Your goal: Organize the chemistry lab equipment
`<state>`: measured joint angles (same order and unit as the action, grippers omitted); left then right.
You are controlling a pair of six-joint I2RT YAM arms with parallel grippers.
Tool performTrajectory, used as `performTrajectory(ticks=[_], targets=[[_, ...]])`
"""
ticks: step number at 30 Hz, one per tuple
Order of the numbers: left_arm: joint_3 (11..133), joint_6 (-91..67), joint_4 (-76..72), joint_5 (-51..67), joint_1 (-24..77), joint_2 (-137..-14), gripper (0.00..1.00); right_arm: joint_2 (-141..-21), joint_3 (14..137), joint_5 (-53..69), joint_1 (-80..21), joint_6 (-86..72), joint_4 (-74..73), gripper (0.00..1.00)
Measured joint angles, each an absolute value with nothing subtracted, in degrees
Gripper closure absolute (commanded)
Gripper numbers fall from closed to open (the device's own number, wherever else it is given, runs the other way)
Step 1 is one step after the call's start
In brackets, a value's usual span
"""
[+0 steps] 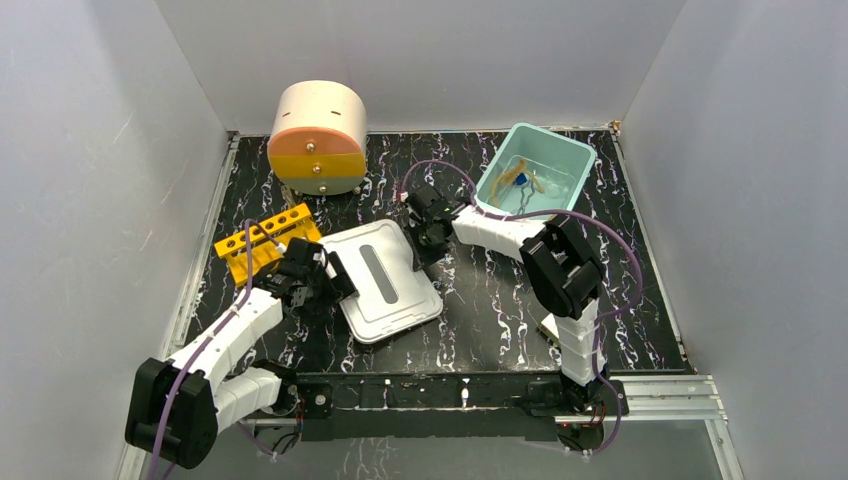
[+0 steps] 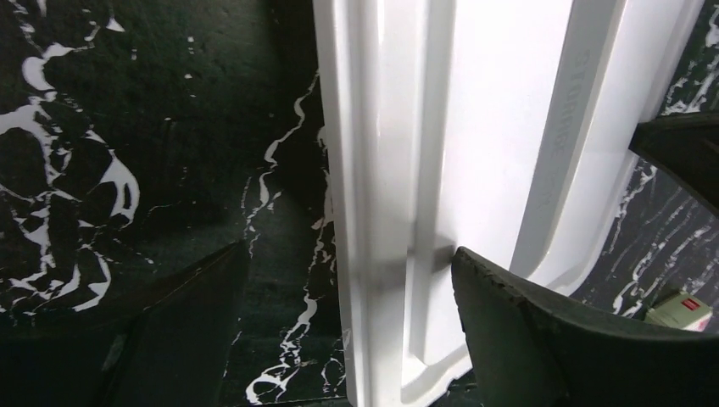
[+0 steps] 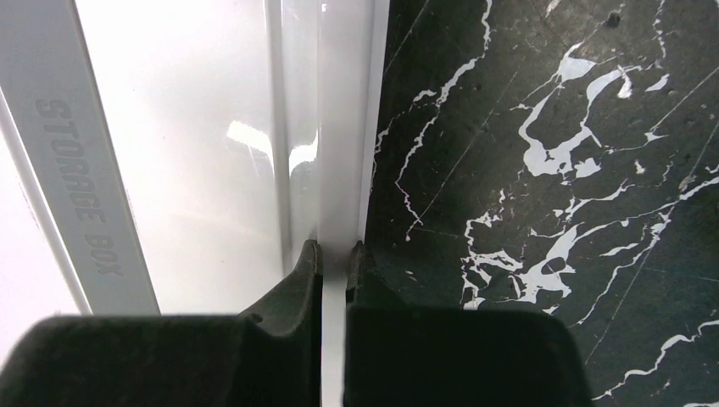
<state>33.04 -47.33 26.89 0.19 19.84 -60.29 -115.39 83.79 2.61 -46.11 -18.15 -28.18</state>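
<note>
A teal bin (image 1: 572,152) at the back right holds the amber rubber hose (image 1: 509,180), the blue-tipped piece (image 1: 521,179) and other small items I cannot make out. Its white lid (image 1: 395,290) lies flat mid-table, marked "STORAGE BOX" in the right wrist view (image 3: 195,127). The orange-yellow holed rack (image 1: 262,240) stands to its left. My left gripper (image 1: 334,276) is open astride the lid's left rim (image 2: 381,170), one finger (image 2: 543,339) over the lid, the other over the table. My right gripper (image 3: 333,254) is shut on the lid's right rim (image 3: 339,127).
A round cream and orange drawer box (image 1: 318,138) stands at the back left. The black marbled tabletop (image 1: 500,310) is walled in by grey panels. Purple cables loop over the right arm near the bin.
</note>
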Motion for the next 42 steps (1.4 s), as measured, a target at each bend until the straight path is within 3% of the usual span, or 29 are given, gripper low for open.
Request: performTrajectory(ticks=[5, 10, 14, 19, 22, 25, 33, 42], targets=[[33.1, -47.0, 24.9, 4.1, 19.8, -59.6, 0.13, -114.2, 81.3, 8.3, -43.5, -17.6, -27.1, 1.00], [33.5, -46.5, 22.3, 8.4, 19.8, -58.9, 0.25, -113.1, 79.1, 12.0, -42.1, -17.8, -26.6, 1.00], [33.9, -46.4, 20.2, 11.6, 19.8, -57.8, 0.45, -113.0, 78.2, 14.3, -41.5, -19.0, -25.3, 1.00], [36.2, -47.1, 18.8, 14.2, 19.8, -57.2, 0.79, -112.5, 76.7, 16.7, -40.5, -20.9, -23.6, 1.00], [37.9, -48.5, 17.3, 16.1, 19.6, -57.1, 0.98, -111.8, 75.6, 18.1, -39.8, -22.0, -22.9, 0.89], [39.5, -48.9, 16.3, 17.0, 19.7, -56.8, 1.00, -110.5, 75.2, 18.5, -39.4, -22.6, -22.1, 0.73], [43.8, -47.5, 18.8, 16.2, 19.5, -56.6, 1.00, -103.8, 76.2, 13.7, -37.6, -22.0, -24.4, 0.46], [55.1, -41.5, 23.2, 15.8, 19.5, -57.8, 1.00, -91.5, 81.6, 4.4, -30.7, -20.8, -27.4, 0.35]])
